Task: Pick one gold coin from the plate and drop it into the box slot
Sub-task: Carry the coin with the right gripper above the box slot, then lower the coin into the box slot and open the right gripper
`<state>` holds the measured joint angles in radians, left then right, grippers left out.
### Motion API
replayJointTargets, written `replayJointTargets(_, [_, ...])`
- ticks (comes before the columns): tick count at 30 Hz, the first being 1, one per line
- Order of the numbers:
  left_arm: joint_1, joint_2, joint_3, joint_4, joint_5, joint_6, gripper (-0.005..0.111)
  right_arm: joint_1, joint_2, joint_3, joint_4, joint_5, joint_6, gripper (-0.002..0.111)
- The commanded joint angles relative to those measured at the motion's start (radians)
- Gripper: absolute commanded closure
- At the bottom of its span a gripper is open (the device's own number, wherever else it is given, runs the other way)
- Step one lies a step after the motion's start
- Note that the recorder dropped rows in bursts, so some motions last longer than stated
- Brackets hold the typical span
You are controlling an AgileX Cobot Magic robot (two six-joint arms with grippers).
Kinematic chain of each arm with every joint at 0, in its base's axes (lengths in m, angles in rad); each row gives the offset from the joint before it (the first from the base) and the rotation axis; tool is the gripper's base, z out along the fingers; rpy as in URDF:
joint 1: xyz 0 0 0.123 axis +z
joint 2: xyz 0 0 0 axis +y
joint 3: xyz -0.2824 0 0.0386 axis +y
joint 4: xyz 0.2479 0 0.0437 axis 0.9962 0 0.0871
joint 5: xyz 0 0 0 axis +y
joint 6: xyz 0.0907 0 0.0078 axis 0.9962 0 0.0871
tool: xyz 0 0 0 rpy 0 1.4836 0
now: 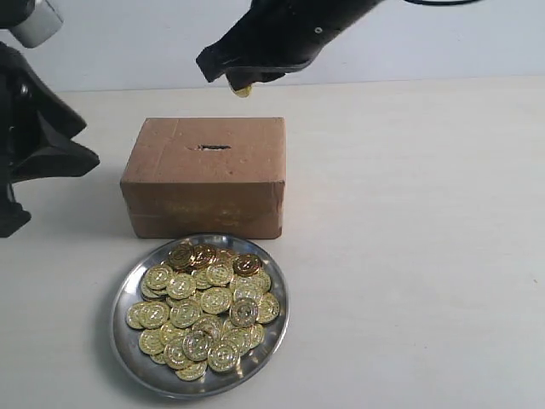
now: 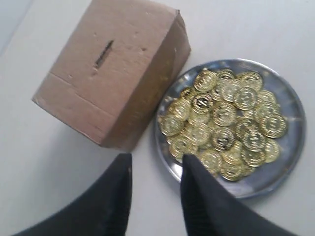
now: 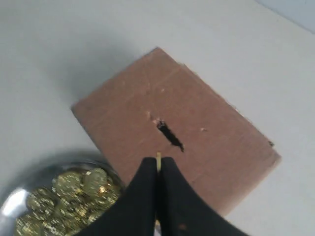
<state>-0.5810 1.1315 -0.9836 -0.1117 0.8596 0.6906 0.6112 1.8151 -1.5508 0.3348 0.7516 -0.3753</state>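
Note:
The brown cardboard box (image 1: 204, 175) stands mid-table, its dark slot (image 1: 213, 147) in the top face. Just in front of it lies the silver plate (image 1: 128, 345), heaped with gold coins (image 1: 204, 311). My right gripper (image 1: 241, 85) hangs above the box's far edge, shut on one gold coin (image 1: 243, 90). In the right wrist view that coin (image 3: 158, 160) shows edge-on between the fingertips, a little short of the slot (image 3: 170, 134). My left gripper (image 2: 156, 164) is open and empty, hovering over bare table to the left of the box (image 2: 113, 69).
The left arm's black body (image 1: 34, 145) fills the left edge of the exterior view, beside the box. Pale tabletop (image 1: 417, 239) stretches to the right of the box and plate.

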Motion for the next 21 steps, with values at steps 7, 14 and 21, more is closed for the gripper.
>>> replayJointTargets(7, [0.002, -0.044, 0.049, -0.082, 0.166, -0.086, 0.091, -0.008, 0.407, -0.503, 0.004, 0.263, -0.461, 0.108])
replayJointTargets(14, [0.002, -0.044, 0.049, -0.085, 0.156, -0.086, 0.091, -0.008, 0.48, -0.503, 0.005, 0.216, -0.476, 0.108])
replayJointTargets(21, [0.002, -0.044, 0.049, -0.086, 0.155, -0.086, 0.091, -0.008, 0.494, -0.503, 0.018, 0.217, -0.494, 0.108])
